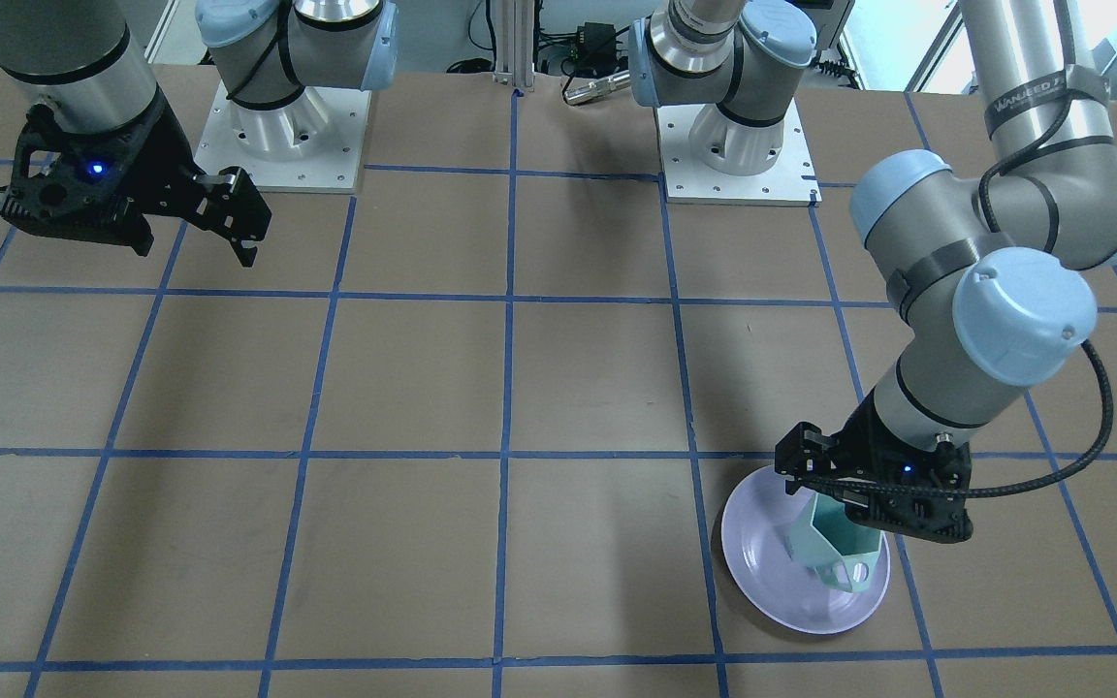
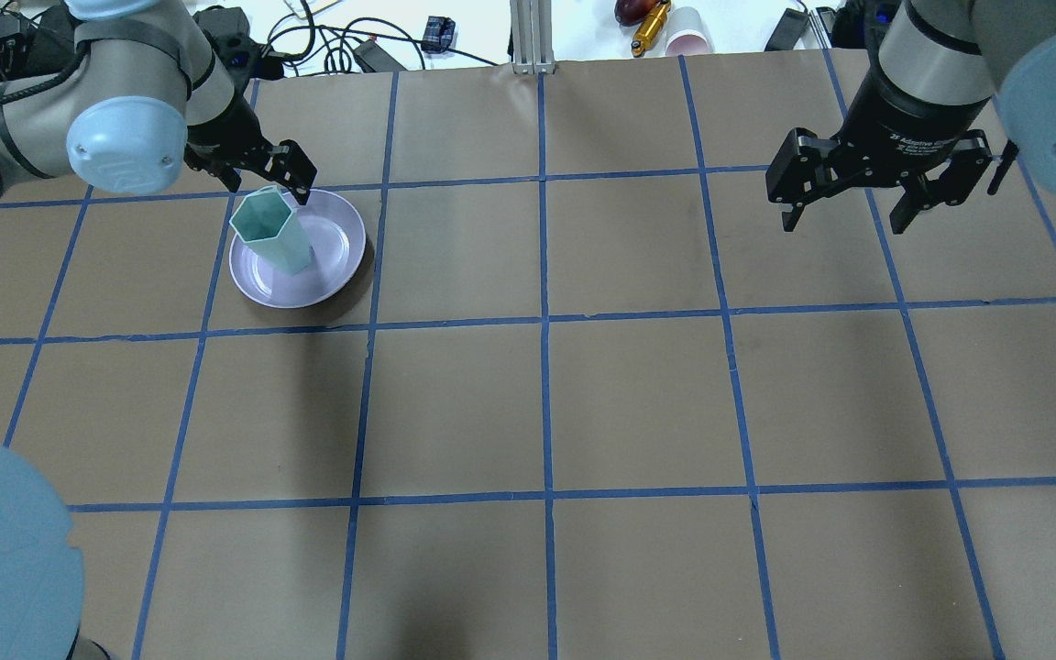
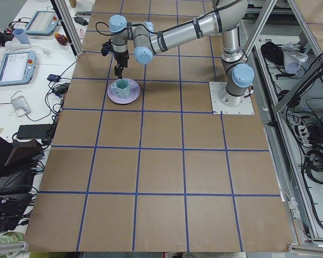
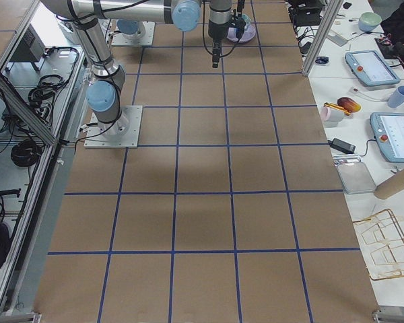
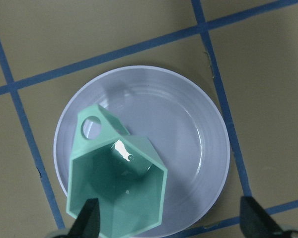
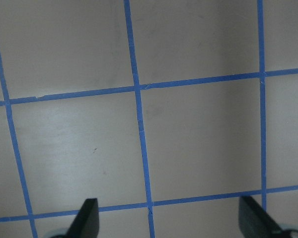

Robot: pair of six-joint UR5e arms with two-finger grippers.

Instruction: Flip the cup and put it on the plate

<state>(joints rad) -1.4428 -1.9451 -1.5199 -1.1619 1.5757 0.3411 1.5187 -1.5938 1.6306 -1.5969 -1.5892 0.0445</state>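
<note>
The mint-green faceted cup [image 2: 269,231] stands mouth up on the lavender plate [image 2: 337,246] at the far left of the table. In the left wrist view I look down into the cup [image 5: 120,191], its handle pointing away, on the near-left part of the plate [image 5: 188,144]. My left gripper [image 5: 171,220] hangs just above it, jaws wide open, both fingertips clear above the cup's rim. My right gripper [image 2: 849,218] is open and empty, held above bare table at the far right.
The table is brown paper with a blue tape grid [image 2: 543,321]. The arm bases [image 1: 292,126] stand at the robot's edge. Cables, a bottle and a paper cup [image 2: 686,41] lie beyond the far edge, off the work surface.
</note>
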